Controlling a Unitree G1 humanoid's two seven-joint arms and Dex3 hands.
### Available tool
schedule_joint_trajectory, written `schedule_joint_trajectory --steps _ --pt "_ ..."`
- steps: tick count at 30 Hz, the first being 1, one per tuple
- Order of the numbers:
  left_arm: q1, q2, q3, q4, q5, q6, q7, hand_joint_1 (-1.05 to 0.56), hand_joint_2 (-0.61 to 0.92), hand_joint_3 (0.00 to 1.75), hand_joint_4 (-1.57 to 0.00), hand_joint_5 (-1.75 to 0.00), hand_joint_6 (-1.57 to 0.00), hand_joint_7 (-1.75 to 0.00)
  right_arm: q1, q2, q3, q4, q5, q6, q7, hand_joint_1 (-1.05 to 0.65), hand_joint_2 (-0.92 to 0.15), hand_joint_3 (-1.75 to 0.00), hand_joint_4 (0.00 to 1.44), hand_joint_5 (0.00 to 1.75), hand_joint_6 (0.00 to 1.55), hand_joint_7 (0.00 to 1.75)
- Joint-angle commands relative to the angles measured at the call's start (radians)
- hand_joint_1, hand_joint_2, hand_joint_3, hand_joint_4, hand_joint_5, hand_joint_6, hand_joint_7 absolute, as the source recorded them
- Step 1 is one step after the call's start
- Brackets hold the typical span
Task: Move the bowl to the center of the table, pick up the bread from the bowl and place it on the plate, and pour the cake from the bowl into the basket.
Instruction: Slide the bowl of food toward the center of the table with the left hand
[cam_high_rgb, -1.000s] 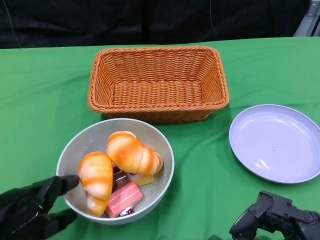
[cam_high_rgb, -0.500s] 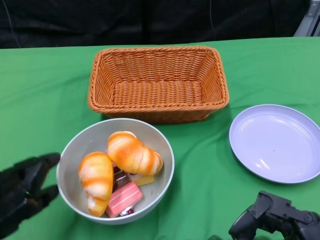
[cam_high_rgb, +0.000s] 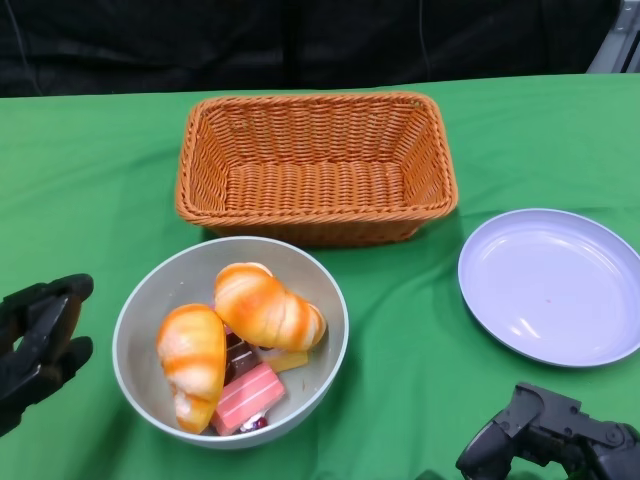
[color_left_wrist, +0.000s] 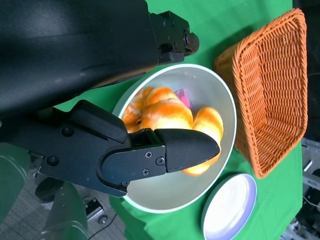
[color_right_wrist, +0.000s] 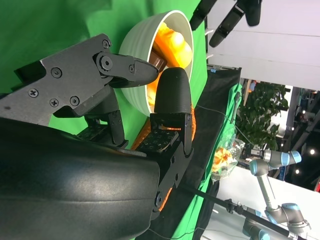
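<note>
Black left hand (cam_high_rgb: 38, 340), right hand (cam_high_rgb: 545, 440); angular plates, visible screws.

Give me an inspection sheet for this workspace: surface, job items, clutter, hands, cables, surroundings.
Surface: green cloth over the table.
Job's things: grey bowl in front of the basket, holding two bread rolls and cake pieces; wicker basket with nothing in it; lilac plate bare, to the right.
Clutter: nothing seen.
Hands: left hand open, apart from the bowl; right hand low near the table edge, holding nothing, fingers partly curled.
Cables: thin dark cable against the black backdrop.
Surroundings: another robot arm and a plant beyond the table.
</note>
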Motion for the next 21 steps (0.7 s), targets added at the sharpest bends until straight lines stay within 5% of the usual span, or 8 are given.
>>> schedule_joint_trajectory --steps 1,13,21 --pt "-0.05 -0.001 -0.041 0.098 0.044 -0.042 -0.008 -0.84 0.92 0.63 0.0 0.0 0.0 0.0 0.003 -0.004 0.0 -0.002 -0.002 -0.009 -0.005 -0.24 -0.7 -0.61 0.73 1.51 0.7 1.19" --pt "-0.195 -0.044 -0.141 0.355 0.153 -0.115 -0.007 -0.83 0.92 0.61 0.0 0.0 -0.02 -0.01 0.001 0.001 0.005 -0.002 -0.007 0.0 -0.012 -0.26 -0.7 -0.59 0.73 1.51 0.69 1.19" --pt "-0.201 -0.066 -0.15 0.384 0.15 -0.158 -0.068 -0.82 0.92 0.63 0.0 0.0 0.0 0.0 -0.003 -0.002 0.009 0.002 -0.002 -0.006 -0.008 -0.27 -0.73 -0.55 0.72 1.51 0.69 1.19"
